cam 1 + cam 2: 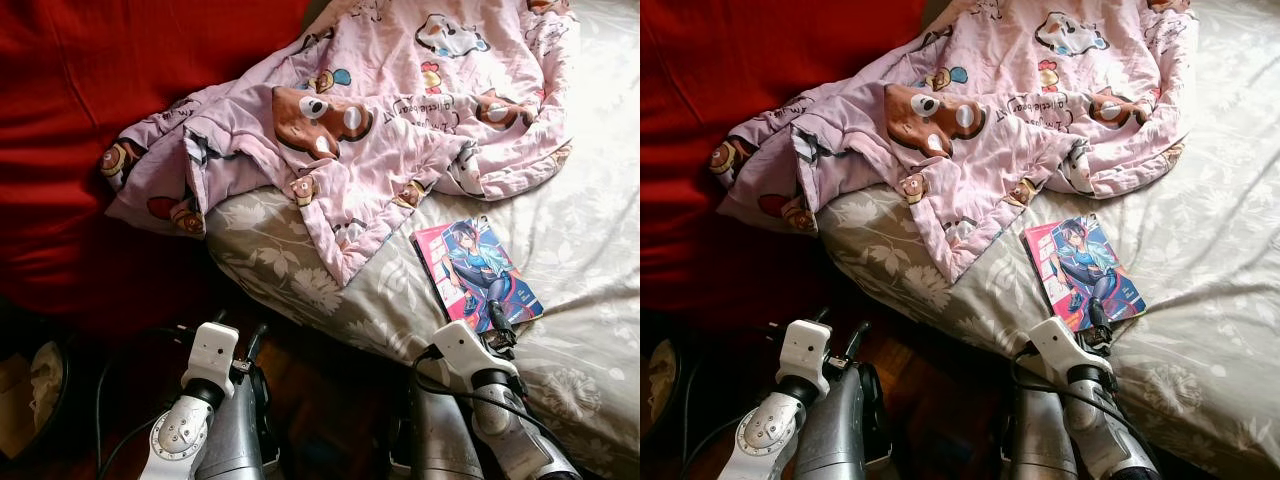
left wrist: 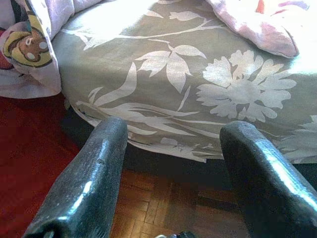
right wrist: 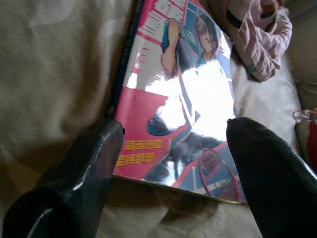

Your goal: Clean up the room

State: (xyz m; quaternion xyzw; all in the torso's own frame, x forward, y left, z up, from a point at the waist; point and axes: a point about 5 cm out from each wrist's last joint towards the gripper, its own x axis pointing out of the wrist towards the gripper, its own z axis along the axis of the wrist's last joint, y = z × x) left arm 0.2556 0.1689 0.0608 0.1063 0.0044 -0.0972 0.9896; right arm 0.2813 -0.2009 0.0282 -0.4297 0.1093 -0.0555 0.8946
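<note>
glossy comic book flat on floral bedsheet near bed edge, just below crumpled pink cartoon blanket; right gripper spread open at its near edge, presumably for pickup; left gripper open, idle over parquet floor.

The comic book has a glossy, glaring paper cover. The pink quilt is soft, crumpled cloth. Wood parquet floor shines faintly.

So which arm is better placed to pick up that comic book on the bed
The right. Its end effector is open at the near edge of the comic book, fingers straddling the cover. The left end effector, also open, hangs over the wooden floor short of the bed.
</note>
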